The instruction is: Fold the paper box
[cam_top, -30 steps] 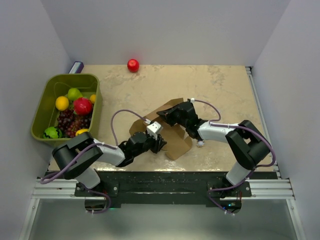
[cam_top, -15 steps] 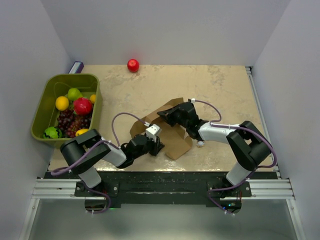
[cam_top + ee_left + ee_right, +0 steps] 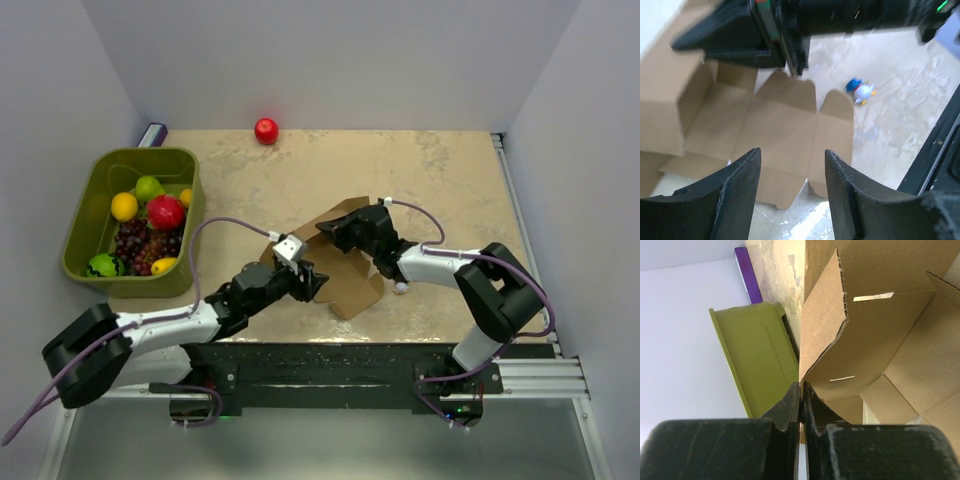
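Brown cardboard, the paper box [image 3: 352, 290] lay as a partly folded sheet near the middle of the table [image 3: 450, 180], with one flap raised at its far side. From above, both arms covered much of it. The right gripper [image 3: 801, 388] was clamped tight on the edge of that raised flap, which ran in between the black fingers. The left gripper [image 3: 792, 156] hung well above the flat panels, jaws apart, nothing between them. Its wrist view was blurred along the top, where the other arm crossed. A small blue-and-white toy [image 3: 860, 91] lay just beside the sheet, a duck by the look of it. The green bin [image 3: 760, 355] was cut off in the right wrist view. A red ball [image 3: 266, 131] sat at the table's far edge.
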You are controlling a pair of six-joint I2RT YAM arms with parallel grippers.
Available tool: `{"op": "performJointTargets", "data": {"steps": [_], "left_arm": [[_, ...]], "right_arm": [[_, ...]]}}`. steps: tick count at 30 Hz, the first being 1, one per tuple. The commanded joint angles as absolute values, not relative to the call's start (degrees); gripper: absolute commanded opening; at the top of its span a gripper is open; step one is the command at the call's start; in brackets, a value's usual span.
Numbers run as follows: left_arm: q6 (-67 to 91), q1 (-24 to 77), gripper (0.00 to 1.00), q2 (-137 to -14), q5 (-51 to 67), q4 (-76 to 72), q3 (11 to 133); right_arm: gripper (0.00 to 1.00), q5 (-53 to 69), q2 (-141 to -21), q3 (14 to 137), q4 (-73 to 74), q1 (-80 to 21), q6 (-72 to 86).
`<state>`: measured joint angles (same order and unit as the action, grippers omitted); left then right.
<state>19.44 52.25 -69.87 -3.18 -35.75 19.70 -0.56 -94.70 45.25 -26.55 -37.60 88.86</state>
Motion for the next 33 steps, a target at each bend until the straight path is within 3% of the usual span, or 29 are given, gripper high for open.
{"op": "performJointTargets", "data": {"steps": [1, 10, 16, 33], "left_arm": [[14.2, 52.2, 0.57, -61.6, -7.4, -25.9, 21.6], [6.5, 50.2, 0.49, -63.1, -29.5, -16.5, 27.2], [6.6, 46.4, 0.43, -65.5, -31.2, -19.6, 29.4], [3.2, 43.8, 0.40, -80.4, -22.4, -29.1, 34.3]], "right_arm": [[0.04, -2.2, -91.9, 44.6, -26.5, -37.9, 88.2], [0.04, -1.8, -91.9, 44.2, -27.2, -37.9, 88.3], [0.04, -1.1, -92.3, 44.3, -27.5, -37.9, 88.2], [0.04, -0.7, -92.5, 44.2, -28.0, -37.9, 88.5]]}}
